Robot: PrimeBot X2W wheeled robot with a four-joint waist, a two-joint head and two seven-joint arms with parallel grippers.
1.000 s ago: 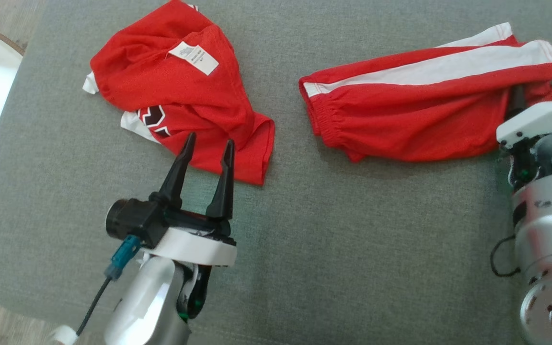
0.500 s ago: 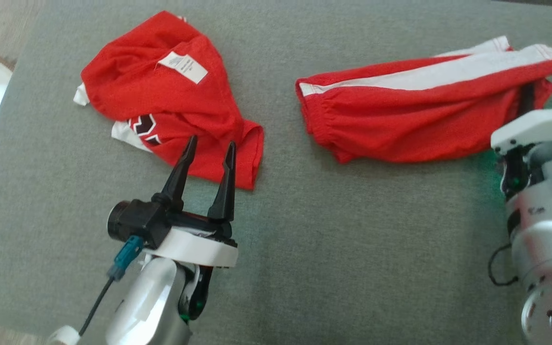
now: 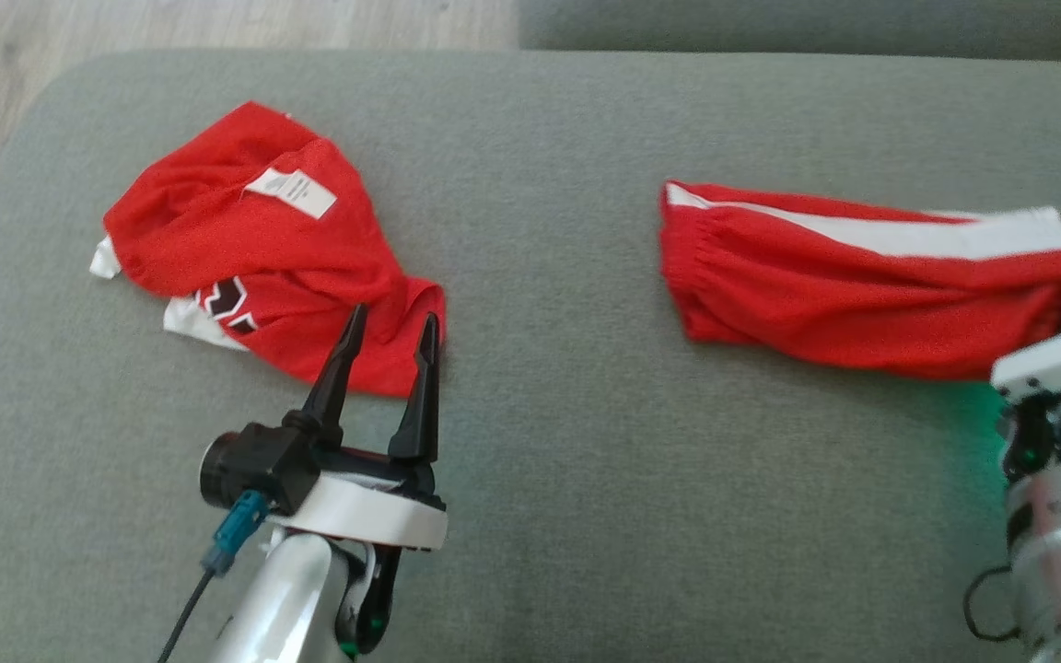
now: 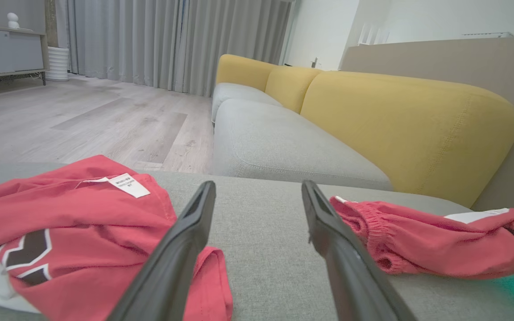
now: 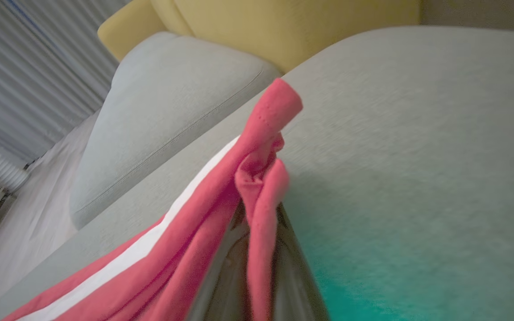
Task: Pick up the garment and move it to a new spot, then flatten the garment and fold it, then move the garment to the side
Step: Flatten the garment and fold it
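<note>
The right gripper (image 5: 257, 218) is clenched on one end of the red garment (image 3: 816, 295), which lies on the right part of the grey cushion (image 3: 586, 506). The left gripper (image 3: 390, 327) is spread and empty. The cloth looks light and limp, maybe slippery, so a hem seems the best hold.

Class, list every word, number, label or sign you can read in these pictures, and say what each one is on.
No text here can be quoted as read.
The white tag on the crumpled red jersey: printed lines, too small to read.
The black print with white outline on the same jersey: partly folded under, only angular fragments show, no character readable.
The striped red garment: no writing visible.
</note>
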